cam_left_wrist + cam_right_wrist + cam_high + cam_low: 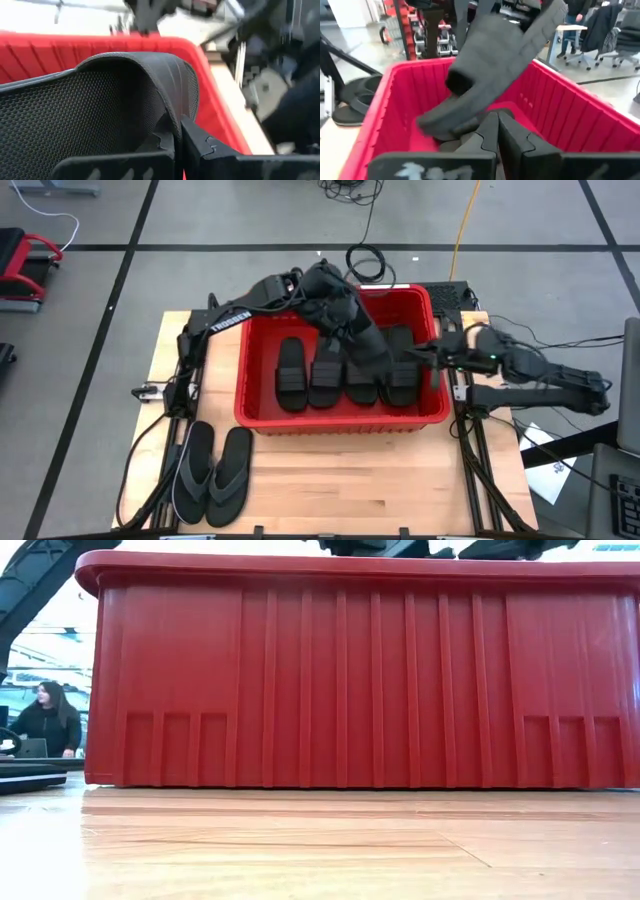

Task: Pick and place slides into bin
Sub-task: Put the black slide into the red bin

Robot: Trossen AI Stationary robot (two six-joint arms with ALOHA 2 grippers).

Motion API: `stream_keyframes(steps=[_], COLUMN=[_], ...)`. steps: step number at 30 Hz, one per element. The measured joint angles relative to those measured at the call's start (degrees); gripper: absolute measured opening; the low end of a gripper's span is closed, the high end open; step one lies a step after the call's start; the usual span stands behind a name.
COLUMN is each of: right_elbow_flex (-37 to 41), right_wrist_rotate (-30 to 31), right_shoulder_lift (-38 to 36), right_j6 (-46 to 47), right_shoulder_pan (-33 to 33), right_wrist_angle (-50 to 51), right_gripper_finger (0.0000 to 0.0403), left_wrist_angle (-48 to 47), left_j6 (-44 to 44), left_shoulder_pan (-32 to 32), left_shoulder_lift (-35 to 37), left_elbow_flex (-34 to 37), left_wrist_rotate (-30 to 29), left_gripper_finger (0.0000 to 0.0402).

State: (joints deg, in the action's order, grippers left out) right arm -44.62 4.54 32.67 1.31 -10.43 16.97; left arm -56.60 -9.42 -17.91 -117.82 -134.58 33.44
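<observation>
The left gripper [345, 315] pinched a slide [372, 345] by its strap, tilted over the bin [340, 420], likely to drop it beside four already inside; the right gripper [418, 355], pressed together, moved in over the bin's edge; two flip-flops [212, 472] lay outside

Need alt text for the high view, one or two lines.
Left pincer holds a black slide tilted over the red bin, where four slides lie abreast. Right pincer moves, shut, over the bin's right rim; two flip-flops wait on the table.
</observation>
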Motion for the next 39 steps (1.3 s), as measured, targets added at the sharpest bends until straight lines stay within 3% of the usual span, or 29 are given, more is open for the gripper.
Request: stream_keyframes(steps=[4, 8, 19, 32, 39], right_elbow_flex=[-1.85, -5.13, -13.05, -23.64, -25.2], right_wrist_rotate=[-3.79, -9.19, -7.83, -16.64, -16.86], right_shoulder_lift=[5.04, 9.48, 23.37, 35.07, 37.94], right_j6=[-1.04, -2.33, -10.09, -21.95, -27.06], right_shoulder_pan=[-0.87, -2.25, -6.33, -6.85, -5.55], right_wrist_angle=[-1.97, -1.78, -1.62, 1.63, 4.84], right_gripper_finger=[0.0013, 0.0045, 0.0154, 0.0158, 0.0158], left_wrist_angle=[-11.1, -17.43, -15.88, -17.2, -18.18], left_j6=[-7.68, -15.01, -20.45, -24.54, -25.7], left_shoulder_pan=[0.0, 0.26, 1.18, 1.09, 0.94], left_shoulder_lift=[-0.19, -0.19, -0.17, -0.17, -1.39], left_elbow_flex=[0.02, 0.02, 0.02, 0.02, 0.13], left_wrist_rotate=[-0.49, -5.36, -8.53, -8.44, -7.87], left_gripper_finger=[0.0, 0.0, 0.0, 0.0, 0.0])
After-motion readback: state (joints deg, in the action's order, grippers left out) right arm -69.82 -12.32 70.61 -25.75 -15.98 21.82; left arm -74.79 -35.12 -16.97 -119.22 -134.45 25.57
